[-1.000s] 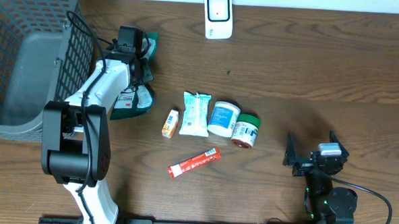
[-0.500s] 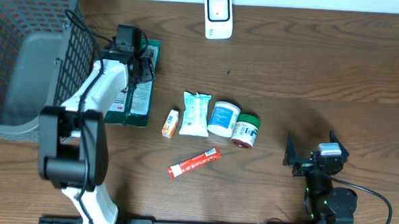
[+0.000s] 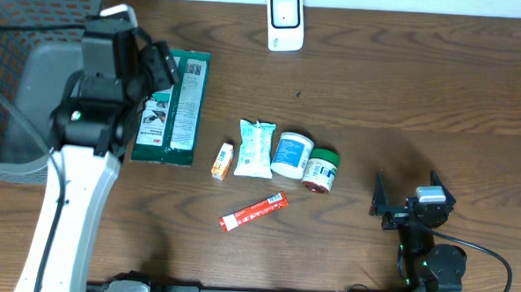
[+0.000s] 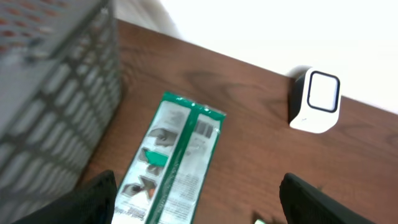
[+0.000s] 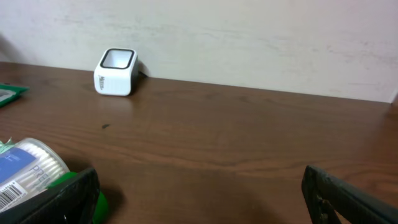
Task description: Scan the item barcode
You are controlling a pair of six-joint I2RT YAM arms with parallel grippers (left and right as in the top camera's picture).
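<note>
The item, a flat green and white packet (image 3: 172, 107), lies on the table beside the basket; the left wrist view shows it printed side up (image 4: 177, 158). My left gripper (image 3: 162, 69) hovers over its far left end, open and holding nothing (image 4: 198, 190). The white barcode scanner (image 3: 284, 21) stands at the table's back edge, to the packet's right, and shows in the left wrist view (image 4: 316, 99) and the right wrist view (image 5: 115, 71). My right gripper (image 3: 408, 199) rests open at the front right, nothing between its fingers (image 5: 199, 190).
A grey mesh basket (image 3: 35, 74) fills the back left corner. Mid-table lie a small orange box (image 3: 222, 160), a white pouch (image 3: 255, 148), a blue-labelled tub (image 3: 292, 154), a green-lidded jar (image 3: 321, 170) and a red stick pack (image 3: 253, 211).
The left gripper opened and let go of the green packet, which now lies flat on the table. The left arm rose and drew back toward the basket. The right arm stayed still.
</note>
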